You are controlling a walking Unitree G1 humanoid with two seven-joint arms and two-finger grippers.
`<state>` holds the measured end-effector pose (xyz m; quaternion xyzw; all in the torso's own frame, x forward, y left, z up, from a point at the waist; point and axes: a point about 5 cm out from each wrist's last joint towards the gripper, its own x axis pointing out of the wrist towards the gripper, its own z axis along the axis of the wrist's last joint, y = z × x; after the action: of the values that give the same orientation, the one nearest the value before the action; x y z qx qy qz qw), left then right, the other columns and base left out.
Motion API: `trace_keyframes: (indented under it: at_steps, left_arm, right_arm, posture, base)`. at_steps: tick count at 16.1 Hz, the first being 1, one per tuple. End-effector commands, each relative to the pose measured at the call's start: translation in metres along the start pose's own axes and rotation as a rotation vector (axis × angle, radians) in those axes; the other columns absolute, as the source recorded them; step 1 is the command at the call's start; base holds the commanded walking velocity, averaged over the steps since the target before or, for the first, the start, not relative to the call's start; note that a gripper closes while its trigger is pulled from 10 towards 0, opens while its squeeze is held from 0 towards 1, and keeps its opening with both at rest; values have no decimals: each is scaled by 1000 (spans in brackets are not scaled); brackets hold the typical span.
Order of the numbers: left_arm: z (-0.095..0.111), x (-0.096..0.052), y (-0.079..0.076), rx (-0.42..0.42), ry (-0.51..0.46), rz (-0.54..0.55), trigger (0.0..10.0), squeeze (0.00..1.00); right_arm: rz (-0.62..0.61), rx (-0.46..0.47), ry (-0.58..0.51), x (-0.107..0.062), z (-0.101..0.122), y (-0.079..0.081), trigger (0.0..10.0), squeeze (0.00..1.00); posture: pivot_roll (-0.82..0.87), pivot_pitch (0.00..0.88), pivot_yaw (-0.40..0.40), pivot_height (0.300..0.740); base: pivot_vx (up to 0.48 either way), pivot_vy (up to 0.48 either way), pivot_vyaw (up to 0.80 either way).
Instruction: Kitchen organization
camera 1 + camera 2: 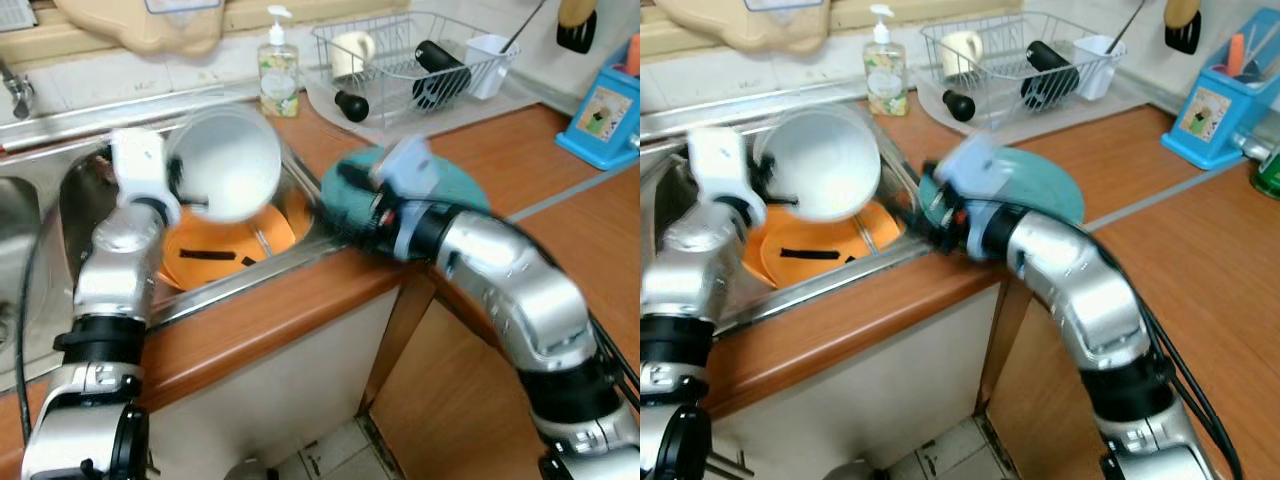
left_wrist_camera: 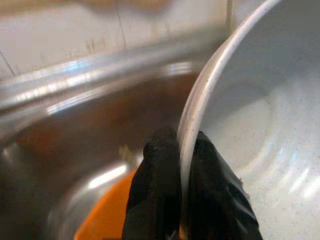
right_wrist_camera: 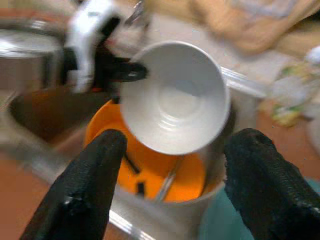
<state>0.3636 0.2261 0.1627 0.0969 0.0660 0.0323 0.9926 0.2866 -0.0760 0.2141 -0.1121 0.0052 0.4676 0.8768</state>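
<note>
White bowl (image 1: 228, 165) — frame centre-left, pinched by its rim in left gripper (image 2: 182, 165) fingers, tilted above sink (image 1: 75, 190), probably draining. Right gripper (image 3: 172, 165) fingers wide — poised beside teal plate (image 1: 455, 185) on worktop (image 1: 300, 310).

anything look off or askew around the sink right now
The white bowl is tipped on its side above the sink, pinched by its rim in the left gripper, over an orange plate. A teal plate lies on the counter beside the sink under the right arm.
</note>
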Motion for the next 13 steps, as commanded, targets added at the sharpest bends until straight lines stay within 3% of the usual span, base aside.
trace_keyframes:
  at_steps: [1, 3, 5, 6, 7, 8, 9, 10, 13]
  left_arm:
    - [2, 4, -3, 45, -2, -9, 0, 0]
    - [-11, 6, -9, 71, 64, -43, 0, 0]
    - [-23, 7, -16, 91, 114, -80, 1412, 0]
    - [-26, 7, -17, 96, 129, -88, 6549, 0]
    - [-31, 8, -20, 103, 159, -108, 10000, 0]
    - [-33, 8, -20, 106, 170, -113, 10000, 0]
    - [-37, 7, -22, 114, 196, -133, 10000, 278]
    - [-40, 6, -23, 112, 213, -142, 10000, 1000]
    - [-41, 7, -23, 113, 218, -145, 10000, 1000]
  right_arm:
    - [39, -13, 42, 0, -3, 7, 10000, 1000]
    - [74, -33, 111, -1, -13, 13, 10000, 1000]
    - [81, -42, 144, -2, -18, 15, 10000, 1000]
    - [81, -44, 149, -2, -18, 16, 10000, 1000]
    - [82, -46, 157, -3, -19, 16, 10000, 1000]
    - [82, -46, 159, -3, -19, 17, 10000, 1000]
    - [84, -47, 167, -2, -20, 17, 10000, 1000]
    - [84, -51, 178, -2, -21, 17, 10000, 1000]
    - [82, -53, 189, -2, -23, 17, 10000, 1000]
  posture:
    - [-32, 0, 49, 740]
    - [-34, 0, 53, 740]
    - [-36, 0, 54, 740]
    - [-36, 0, 54, 740]
    - [-34, 0, 52, 740]
    - [-34, 0, 52, 740]
    - [-33, 0, 51, 740]
    - [-32, 0, 51, 740]
    - [-33, 0, 51, 740]
  base:
    - [0, 0, 0]
    - [0, 0, 0]
    - [0, 0, 0]
    - [0, 0, 0]
    - [0, 0, 0]
    - [0, 0, 0]
    - [0, 0, 0]
    - [0, 0, 0]
    - [0, 0, 0]
